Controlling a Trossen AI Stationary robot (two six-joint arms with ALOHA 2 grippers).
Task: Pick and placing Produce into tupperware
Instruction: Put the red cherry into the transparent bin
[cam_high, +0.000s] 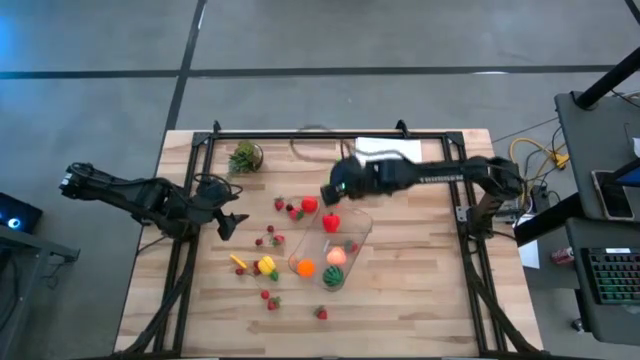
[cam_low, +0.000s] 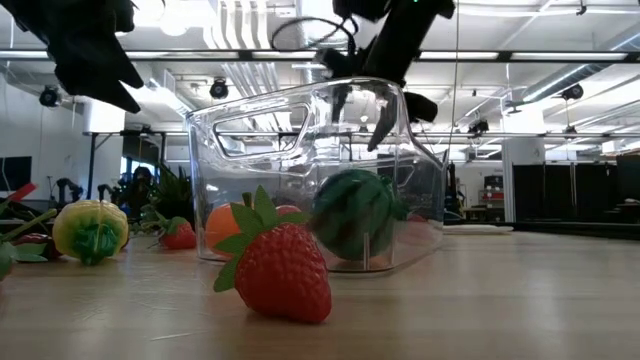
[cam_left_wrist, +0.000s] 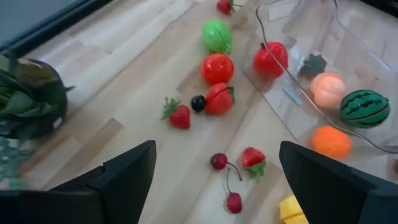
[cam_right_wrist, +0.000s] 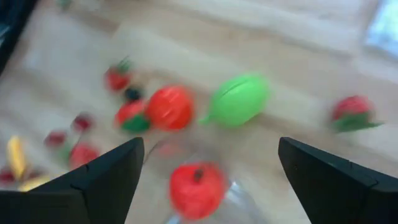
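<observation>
Low view cuts off both arms at the top edge, and the tub (cam_low: 320, 170) wall blurs the watermelon (cam_low: 357, 212) and orange (cam_low: 222, 224) inside it. A strawberry (cam_low: 280, 270) fills the foreground on the wooden table (cam_low: 520, 300); behind it runs a bright room with ceiling lights. From above, the tub (cam_high: 335, 245) sits at table centre, holding an apple (cam_high: 331, 222), and loose produce (cam_high: 268, 266) lies at its 9 o'clock. The right gripper (cam_high: 328, 192) hangs at the tub's 12 o'clock, fingers spread wide and empty. The left gripper (cam_high: 232, 222) waits at 9 o'clock, wide open, empty. A potted plant (cam_high: 244, 157) stands at 11 o'clock.
</observation>
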